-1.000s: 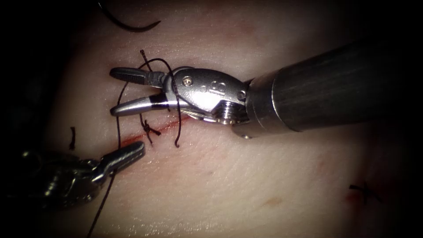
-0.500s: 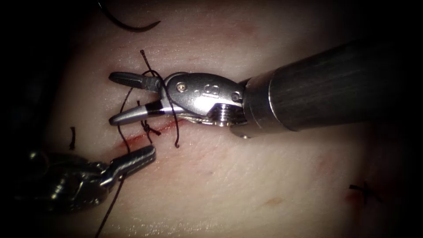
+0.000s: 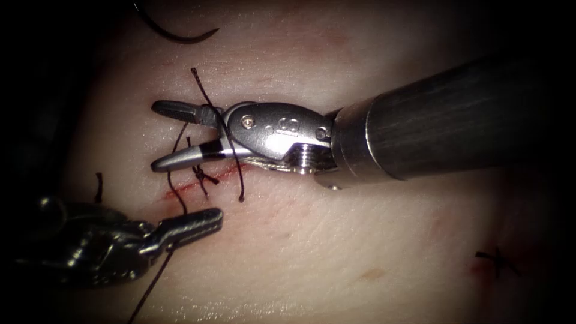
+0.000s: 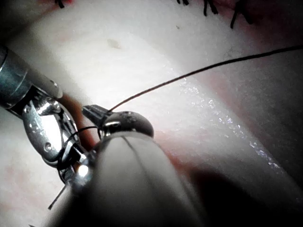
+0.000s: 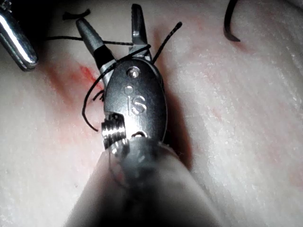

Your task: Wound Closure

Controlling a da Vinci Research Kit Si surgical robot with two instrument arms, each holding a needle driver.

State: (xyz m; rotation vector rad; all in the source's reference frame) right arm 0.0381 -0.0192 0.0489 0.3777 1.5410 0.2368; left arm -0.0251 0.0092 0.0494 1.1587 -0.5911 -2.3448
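The right tool (image 3: 155, 137) lies across the cut (image 3: 207, 180) with its jaws open and nothing between them. The thread (image 3: 231, 150) is looped around its jaws near the hinge. Below and to the left, the left tool (image 3: 201, 221) is shut on the thread (image 3: 174, 195), which runs up to the loop. A short free end of thread (image 3: 242, 195) hangs beside a tied stitch (image 3: 199, 174). The curved needle (image 3: 174, 35) lies free on the tissue, not in it. In the right wrist view the open jaws (image 5: 111, 19) carry the loop, with the needle (image 5: 232, 28) beyond. The left wrist view shows the left tool (image 4: 97, 113) on the thread (image 4: 199, 71).
A cut end of thread (image 3: 99, 187) lies left of the cut. Another tied stitch (image 3: 495, 261) sits far to the right, ringed by red fluid. The right tool's thick shaft (image 3: 450, 120) spans the right half above the tissue (image 3: 336, 252). The thread's tail (image 3: 147, 291) runs off below.
The left tool has moved right and a little down with the thread in its jaws. The loop around the right tool's jaws has drawn smaller and closer to the hinge.
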